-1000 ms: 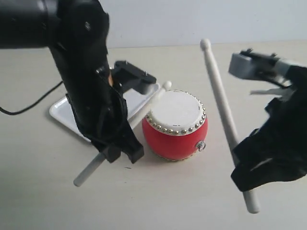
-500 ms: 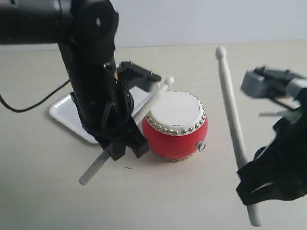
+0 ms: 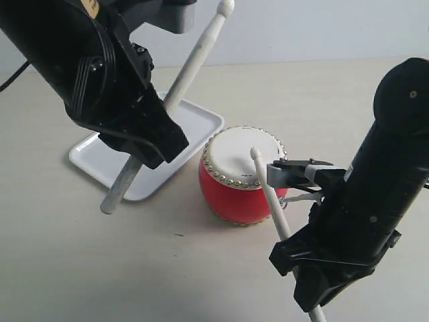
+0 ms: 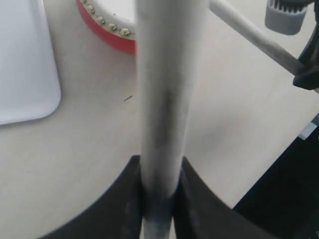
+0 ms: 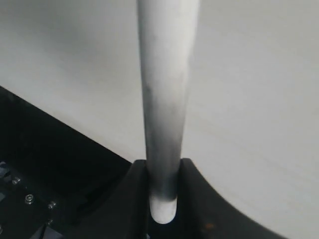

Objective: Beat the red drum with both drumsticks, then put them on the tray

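The red drum (image 3: 242,176) is seen standing upright near the middle of the table (image 3: 80,268), its cream skin facing up and ringed with silver studs. The rounded tip of the right drumstick (image 3: 268,191) is laid on that skin near its middle and appears to touch it. The shaft is slanted down across the drum's near right edge. Low on this shaft the right jaws are closed, the stick being clamped between them in the right wrist view. Part of the drum's right flank is hidden by the stick and by a grey housing (image 3: 285,174) on the right arm (image 3: 382,181). Just beside the drum, on its far left in the exterior view, the white tray (image 3: 201,121) is laid flat, and much of it is covered by the left arm (image 3: 100,74). The left drumstick (image 3: 194,60) is held steeply tilted over the tray with its tip high against the pale wall. It is gripped toward its lower part by the closed left jaws. Its butt end is seen by the tray's near edge, and whether it touches the table cannot be told. A small dark mark (image 3: 176,235) is seen on the table in front of the drum, and a thin black cable (image 3: 13,77) at the far left.
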Robot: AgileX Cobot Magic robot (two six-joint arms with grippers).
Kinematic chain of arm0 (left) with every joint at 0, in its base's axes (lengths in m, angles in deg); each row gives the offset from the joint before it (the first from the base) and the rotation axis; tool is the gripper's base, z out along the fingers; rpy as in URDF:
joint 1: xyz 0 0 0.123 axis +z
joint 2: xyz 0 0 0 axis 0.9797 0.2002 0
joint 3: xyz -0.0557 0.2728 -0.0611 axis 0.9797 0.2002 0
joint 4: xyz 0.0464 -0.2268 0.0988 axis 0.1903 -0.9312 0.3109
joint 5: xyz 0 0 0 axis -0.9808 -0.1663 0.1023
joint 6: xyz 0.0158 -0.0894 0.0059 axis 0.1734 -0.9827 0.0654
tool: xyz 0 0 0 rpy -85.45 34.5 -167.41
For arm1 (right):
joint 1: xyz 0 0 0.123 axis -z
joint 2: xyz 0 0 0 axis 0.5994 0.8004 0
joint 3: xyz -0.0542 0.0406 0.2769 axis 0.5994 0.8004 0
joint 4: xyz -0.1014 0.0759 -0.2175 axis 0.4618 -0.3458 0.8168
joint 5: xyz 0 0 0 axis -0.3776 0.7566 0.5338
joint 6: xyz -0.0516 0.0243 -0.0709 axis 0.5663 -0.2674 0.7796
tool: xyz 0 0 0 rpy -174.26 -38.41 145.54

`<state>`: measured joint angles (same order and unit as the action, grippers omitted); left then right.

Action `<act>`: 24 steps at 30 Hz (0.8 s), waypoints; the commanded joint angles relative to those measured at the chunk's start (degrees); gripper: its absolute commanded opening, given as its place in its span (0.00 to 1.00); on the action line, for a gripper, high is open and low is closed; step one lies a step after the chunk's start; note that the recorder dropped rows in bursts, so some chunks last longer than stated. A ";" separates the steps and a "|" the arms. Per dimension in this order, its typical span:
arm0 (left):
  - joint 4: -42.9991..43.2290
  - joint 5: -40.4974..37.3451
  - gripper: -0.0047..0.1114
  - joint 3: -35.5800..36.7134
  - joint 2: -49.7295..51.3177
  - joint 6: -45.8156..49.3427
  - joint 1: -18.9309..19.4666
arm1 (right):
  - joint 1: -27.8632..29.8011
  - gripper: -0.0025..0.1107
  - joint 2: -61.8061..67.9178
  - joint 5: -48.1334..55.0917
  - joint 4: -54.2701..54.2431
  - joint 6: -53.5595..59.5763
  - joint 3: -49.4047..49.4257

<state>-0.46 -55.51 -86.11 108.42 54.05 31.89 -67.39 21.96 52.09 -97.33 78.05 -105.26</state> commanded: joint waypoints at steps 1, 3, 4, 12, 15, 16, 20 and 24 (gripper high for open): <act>-0.15 -0.01 0.04 2.06 3.09 0.13 -0.31 | -0.09 0.02 -6.36 6.22 0.17 -0.58 -1.58; -0.15 0.92 0.04 3.69 6.12 1.48 -0.31 | -0.09 0.02 -11.59 7.65 0.46 -2.80 -1.58; -0.40 1.70 0.04 4.48 7.57 1.98 -0.31 | -0.09 0.02 -14.87 7.95 0.95 -4.52 -1.58; -8.07 -0.01 0.04 6.52 23.09 5.83 -0.31 | -0.09 0.02 -37.58 4.62 2.94 -12.39 -1.58; -8.73 -0.01 0.04 6.42 24.33 5.48 -0.31 | -0.09 0.02 -39.82 3.25 4.29 -12.39 -1.47; -9.14 -0.01 0.04 6.42 24.14 5.02 -0.31 | -0.09 0.02 -39.41 3.52 5.16 -12.39 -1.31; -9.40 -0.01 0.04 5.61 20.15 3.65 -0.31 | -0.09 0.02 -31.62 1.36 7.13 -12.39 3.19; -9.40 -0.01 0.04 4.23 14.08 2.56 -0.31 | -0.09 0.02 -19.62 -4.35 3.58 -6.48 7.44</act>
<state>-9.18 -55.05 -80.75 126.90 57.86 31.80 -67.39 -5.14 52.25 -91.45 67.27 -100.07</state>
